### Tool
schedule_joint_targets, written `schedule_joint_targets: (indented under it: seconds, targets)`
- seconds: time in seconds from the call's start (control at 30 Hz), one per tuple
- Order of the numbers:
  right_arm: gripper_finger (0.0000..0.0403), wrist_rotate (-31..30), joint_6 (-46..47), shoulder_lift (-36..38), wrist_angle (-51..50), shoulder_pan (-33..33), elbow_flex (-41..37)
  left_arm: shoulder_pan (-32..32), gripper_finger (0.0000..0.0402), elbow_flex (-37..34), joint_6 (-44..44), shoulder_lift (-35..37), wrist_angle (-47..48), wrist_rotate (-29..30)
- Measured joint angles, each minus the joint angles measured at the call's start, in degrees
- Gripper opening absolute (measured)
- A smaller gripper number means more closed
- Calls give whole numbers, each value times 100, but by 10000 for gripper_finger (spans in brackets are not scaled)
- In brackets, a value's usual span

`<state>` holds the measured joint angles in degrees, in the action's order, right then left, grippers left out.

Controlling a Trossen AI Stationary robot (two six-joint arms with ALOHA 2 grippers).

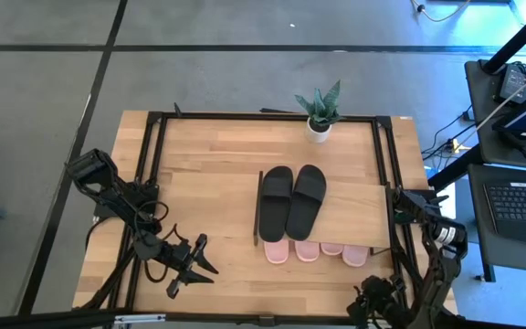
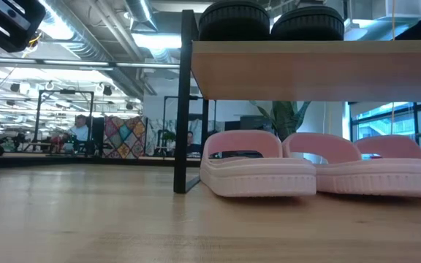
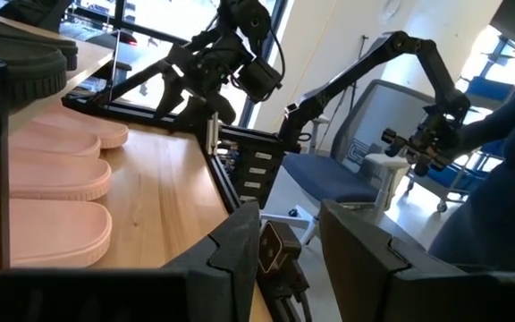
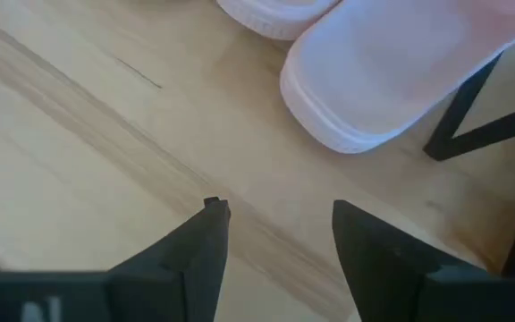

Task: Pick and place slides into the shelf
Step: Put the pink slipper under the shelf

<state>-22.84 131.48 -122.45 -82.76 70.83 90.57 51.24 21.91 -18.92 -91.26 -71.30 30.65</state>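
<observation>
1. High view: the shelf (image 1: 354,206) was seen standing on the wooden surface (image 1: 208,155), toward its right half, with the black slides (image 1: 292,201) laid side by side on its top board, touching each other.
2. Beneath the top board, four pink slides (image 1: 318,250) were lined up in a row on the surface, their ends showing past the shelf's near edge.
3. A small potted plant (image 1: 320,110) was placed at the far edge of the surface, behind the shelf.
4. The left pincer (image 1: 194,265) was held over the near left part of the surface, well apart from the shelf; its fingers were spread open and nothing was gripped.
5. In the left wrist view, the same pincer (image 3: 289,246) was shown with a clear gap between its two dark fingers, and the pink slides were seen lying in a row under the shelf.
6. The right pincer (image 4: 280,233) was shown in the right wrist view above bare wood near a pink slide (image 4: 401,72); its fingers were parted and nothing was held.
7. In the low view, the pink slides (image 2: 258,166) were seen resting on the surface beneath the board, with the black pair (image 2: 269,20) on top.
</observation>
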Motion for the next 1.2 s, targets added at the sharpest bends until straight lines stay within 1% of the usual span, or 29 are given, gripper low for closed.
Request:
schedule_joint_targets:
  seconds: [0.1,0.2,0.3,0.53,0.9,1.1,1.2]
  targets:
    - [200,-104,2,-78,212,7,-20,0,111,0,-2,0,20,0]
    - [200,-492,-36,-174,355,25,-20,0,111,0,0,0,21,-1]
    - [200,-737,-142,-262,255,26,-20,0,111,0,0,0,23,0]
    - [200,-759,-151,-562,-229,26,-20,0,111,0,0,0,36,-2]
    - [200,-766,-149,-1069,-255,-56,-22,0,111,0,0,0,122,-2]
    - [200,-771,-171,-1137,-657,-148,-24,0,111,0,2,0,154,-1]
    - [200,-770,-406,-1132,-723,-151,-94,0,111,0,0,0,170,0]
